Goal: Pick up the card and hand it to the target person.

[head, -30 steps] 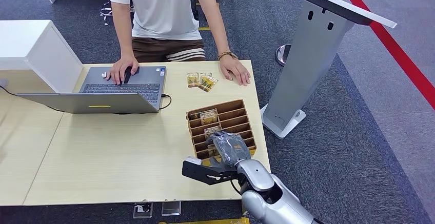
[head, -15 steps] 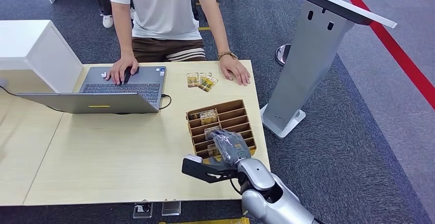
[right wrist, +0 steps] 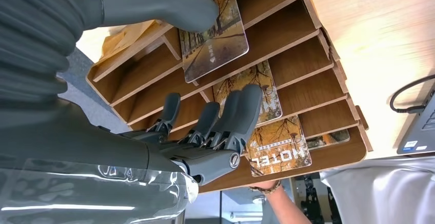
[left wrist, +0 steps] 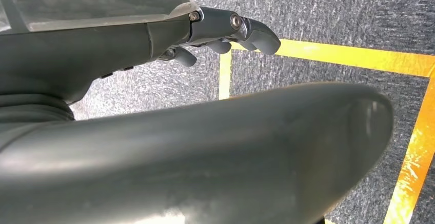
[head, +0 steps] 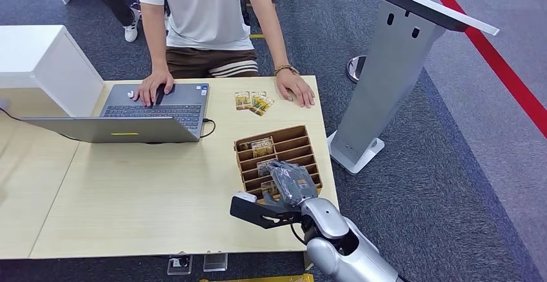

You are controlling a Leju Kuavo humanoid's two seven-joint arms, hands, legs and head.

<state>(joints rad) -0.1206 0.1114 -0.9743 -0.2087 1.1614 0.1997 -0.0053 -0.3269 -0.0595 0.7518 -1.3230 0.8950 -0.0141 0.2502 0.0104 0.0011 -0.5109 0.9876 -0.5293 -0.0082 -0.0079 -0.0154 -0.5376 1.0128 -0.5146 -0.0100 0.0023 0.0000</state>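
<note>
one right hand [right wrist: 205,131] hovers with fingers spread, holding nothing, over cards [right wrist: 215,39] in the wooden rack [head: 293,133].

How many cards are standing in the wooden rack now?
4 show: one under the right hand's thumb, one behind its fingers, the HOTEL card, one beyond. More may be hidden.

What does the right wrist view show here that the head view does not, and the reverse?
Right wrist view alone: the thumb touching the nearest card. Head view alone: the whole laptop, loose cards by the person's hand, and a grey stand. Both: the right hand over the wooden card rack.
</note>
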